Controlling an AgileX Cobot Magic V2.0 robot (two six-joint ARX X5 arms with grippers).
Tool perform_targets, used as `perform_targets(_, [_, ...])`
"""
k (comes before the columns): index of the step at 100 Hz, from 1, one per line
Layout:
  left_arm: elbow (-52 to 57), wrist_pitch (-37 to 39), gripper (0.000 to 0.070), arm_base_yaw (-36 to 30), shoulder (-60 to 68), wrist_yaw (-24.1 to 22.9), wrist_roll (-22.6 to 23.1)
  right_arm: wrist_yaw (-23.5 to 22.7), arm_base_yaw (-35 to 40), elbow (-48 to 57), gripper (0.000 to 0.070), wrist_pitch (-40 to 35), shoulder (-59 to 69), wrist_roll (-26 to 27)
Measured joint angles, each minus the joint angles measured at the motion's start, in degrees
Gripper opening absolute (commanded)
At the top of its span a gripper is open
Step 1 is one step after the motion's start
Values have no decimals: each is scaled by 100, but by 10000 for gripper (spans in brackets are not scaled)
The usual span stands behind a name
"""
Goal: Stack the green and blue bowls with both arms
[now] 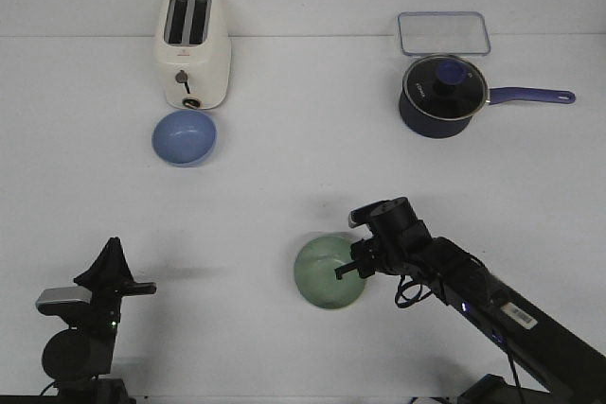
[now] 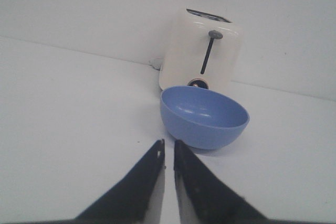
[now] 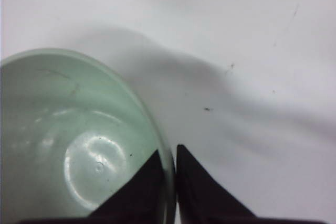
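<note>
Bowls sit well apart in the front view: the blue bowl stands just in front of the cream toaster at the far left of the white table, while the green bowl rests near the front, at the middle. The right gripper reaches over the green bowl's right rim. The left gripper hangs low at the near left corner, far from either bowl. A navy saucepan with a glass lid and a clear container stand at the far right, untouched.

From the left wrist view, the left gripper points toward the blue bowl, which sits ahead of it with the toaster right behind. Its jaws are almost together with only a thin slit between them, holding nothing.

From the right wrist view, the right gripper straddles the rim of the green bowl, one finger inside and one outside, jaws pinched on the bowl's wall.

Judging by this, the stacking is barely begun: the green bowl is gripped but appears to rest on the table, and bringing the blue one to it remains.
</note>
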Motion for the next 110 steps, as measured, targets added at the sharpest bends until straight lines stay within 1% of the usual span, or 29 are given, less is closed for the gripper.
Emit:
perform_targets(8, [0,0,12,0,0,0,-201,-4,28,0,1,55,105,0])
perform_targets(13, [0,0,12,0,0,0,-297,-9,33,0,30,81,116,-2])
perform_targets(17, [0,0,11,0,0,0,-376,-20,33,0,96,87,116,-2])
perform_targets(26, [2,0,11,0,0,0,-588,-26,31,0,300,103,114,-2])
perform_targets(29, [4,0,11,0,0,0,-686,-24,31,0,340,101,105,-2])
perform_targets(31, [4,0,11,0,0,0,-758,-24,26,0,354,96,94,-2])
perform_targets(41, [17,-4,12,0,0,0,-1196,-24,-42,0,356,26,-160,-2])
perform_targets(55, [234,-223,12,0,13,2,-1773,-22,-221,35,356,-105,-979,-2])
perform_targets(65, [636,-721,13,0,219,2,-1930,9,-490,55,357,-212,-1576,-2])
perform_targets(71, [905,-1073,13,0,470,2,-1967,103,-660,55,356,-282,-1886,-15])
perform_targets(80, [1290,-1419,12,0,1078,35,-1976,164,-905,55,356,-326,-2251,-42])
perform_targets(89, [1738,-1504,12,2,1917,264,-1849,166,-1080,55,356,-345,-2472,-76])
perform_targets(98, [2358,-1661,12,0,2931,407,-1556,153,-1178,55,356,-407,-2527,-136])
perform_targets(110, [3333,-1934,14,2,4428,415,-1003,142,-1207,55,356,-533,-2524,-221])
